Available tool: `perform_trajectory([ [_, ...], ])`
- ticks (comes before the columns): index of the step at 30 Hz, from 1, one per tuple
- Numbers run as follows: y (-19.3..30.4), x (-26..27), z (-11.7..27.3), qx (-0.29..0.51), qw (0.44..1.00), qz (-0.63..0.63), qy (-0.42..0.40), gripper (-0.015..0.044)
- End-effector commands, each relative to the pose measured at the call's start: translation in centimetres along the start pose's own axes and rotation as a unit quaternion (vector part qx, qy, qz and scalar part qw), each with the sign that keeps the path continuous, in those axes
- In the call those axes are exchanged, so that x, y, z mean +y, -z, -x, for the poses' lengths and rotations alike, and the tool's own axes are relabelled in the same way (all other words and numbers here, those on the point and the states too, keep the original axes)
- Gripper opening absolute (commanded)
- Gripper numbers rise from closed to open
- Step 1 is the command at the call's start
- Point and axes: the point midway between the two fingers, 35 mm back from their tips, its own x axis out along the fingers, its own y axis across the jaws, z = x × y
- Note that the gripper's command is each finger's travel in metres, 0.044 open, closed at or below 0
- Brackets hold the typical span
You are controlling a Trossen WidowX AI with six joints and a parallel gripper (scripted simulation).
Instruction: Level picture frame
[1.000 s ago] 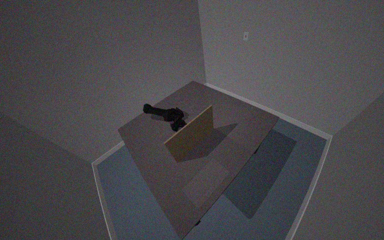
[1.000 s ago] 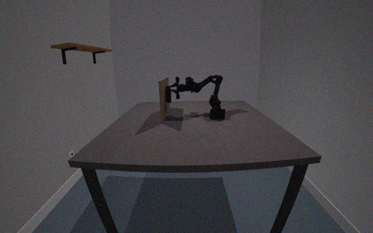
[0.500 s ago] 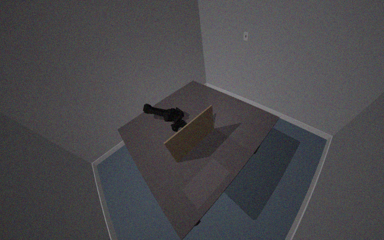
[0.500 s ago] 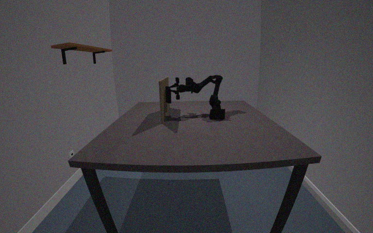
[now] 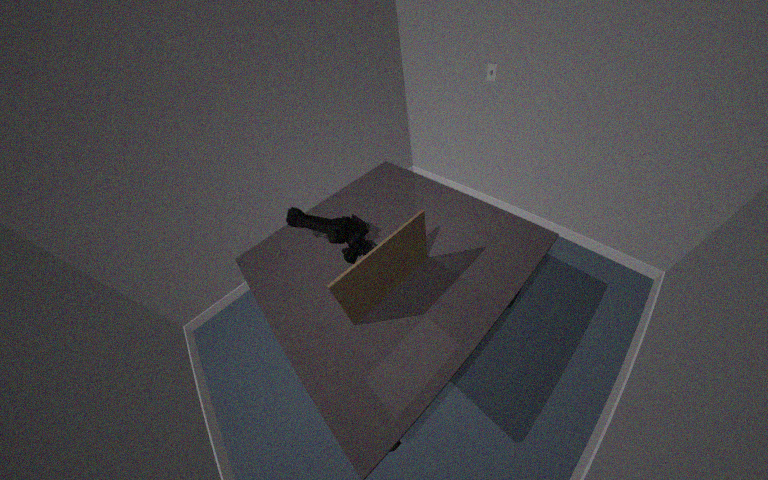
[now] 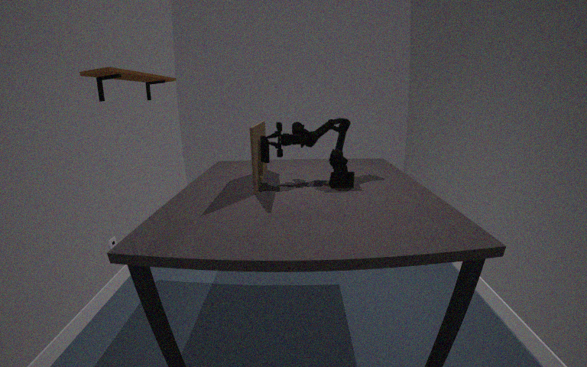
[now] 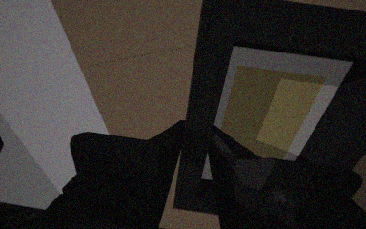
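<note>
The picture frame (image 6: pixel 264 154) (image 7: pixel 285 24) is black, with a pale mat and a yellowish picture. It hangs against the upright wooden board (image 5: pixel 382 276) (image 6: pixel 255 159) (image 7: pixel 132 91). In the wrist view its top edge slopes down to the right, not parallel to a faint line on the board; how far it is from level I cannot tell. My gripper (image 6: pixel 267 141) (image 7: pixel 195 127) is shut on the frame's left side bar, as seen in the wrist view. The screw and notched strip are hidden. The board hides the frame and my fingertips in the top view.
The board stands on the table (image 5: pixel 293 309) (image 6: pixel 333 222), with the arm's base (image 6: pixel 342 179) behind my gripper. A wooden shelf (image 6: pixel 128 73) is on the room wall, far beyond the board. Shadows of the board and arm fall on the table top.
</note>
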Motion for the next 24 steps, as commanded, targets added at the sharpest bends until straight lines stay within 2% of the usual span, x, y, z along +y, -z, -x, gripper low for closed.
perform_trajectory([
  [1,-0.01,0.02,0.00,0.000,1.000,0.001,0.000,0.0000],
  [24,0.03,0.07,0.01,-0.001,0.998,0.060,0.000,0.0000],
])
